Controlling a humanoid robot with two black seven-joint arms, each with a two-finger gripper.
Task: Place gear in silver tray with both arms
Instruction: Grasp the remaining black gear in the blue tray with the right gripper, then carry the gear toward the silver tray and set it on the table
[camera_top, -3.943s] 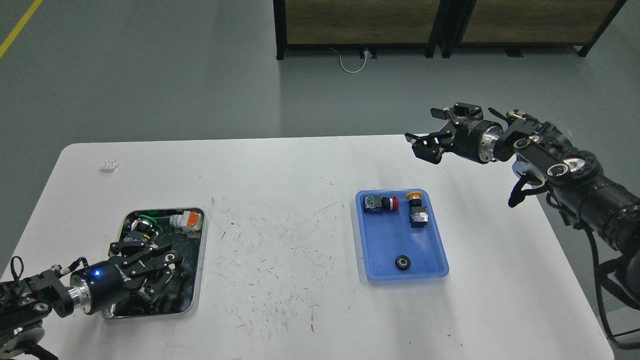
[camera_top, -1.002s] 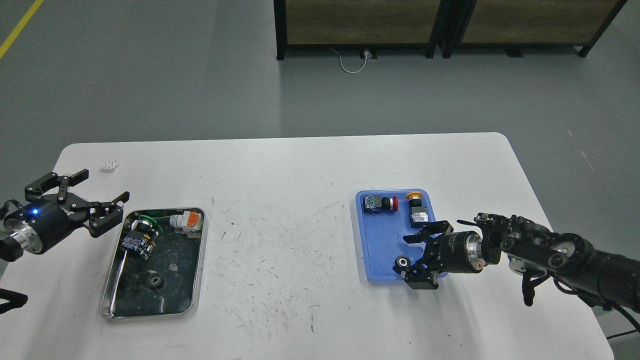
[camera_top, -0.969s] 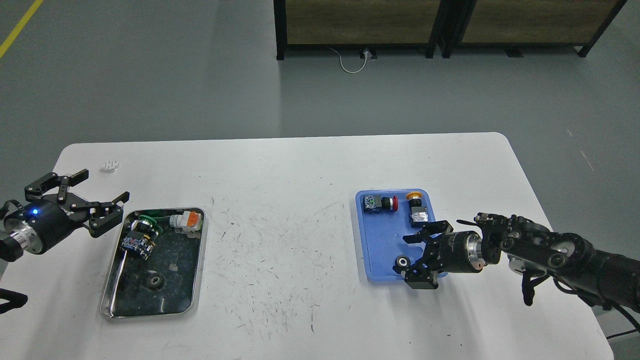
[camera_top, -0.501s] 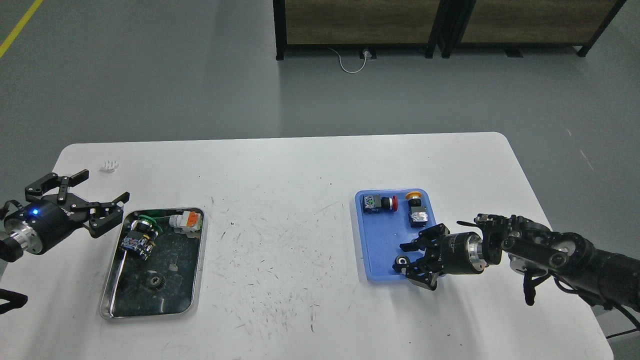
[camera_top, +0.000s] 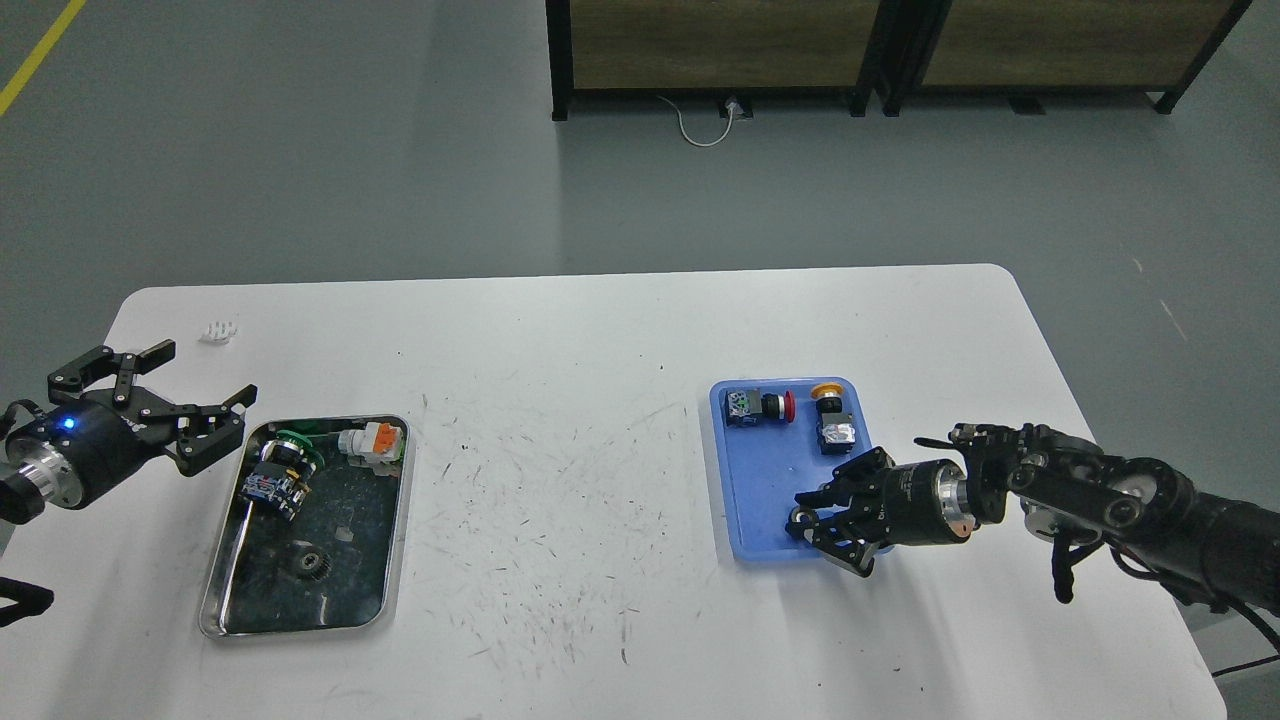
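A small black gear (camera_top: 797, 517) lies at the near end of the blue plastic tray (camera_top: 765, 470). My right gripper (camera_top: 806, 518) reaches in from the right, and its fingers are closed in on either side of this gear. The silver tray (camera_top: 400, 520) sits at the table's left. It holds another dark gear (camera_top: 308, 563), a green-and-black switch (camera_top: 278, 480) and an orange-and-white part (camera_top: 371, 440). My left gripper (camera_top: 170, 405) hovers just left of the silver tray's far corner, open and empty.
The blue tray also holds a red push button (camera_top: 762, 406) and a yellow push button (camera_top: 832, 420) at its far end. A small white piece (camera_top: 220, 330) lies at the table's far left. The table (camera_top: 560, 480) is white and scuffed between the trays.
My left gripper left a gear in the silver tray and drew back to the left. My right arm came down to the blue tray and closed its fingers on the gear there.
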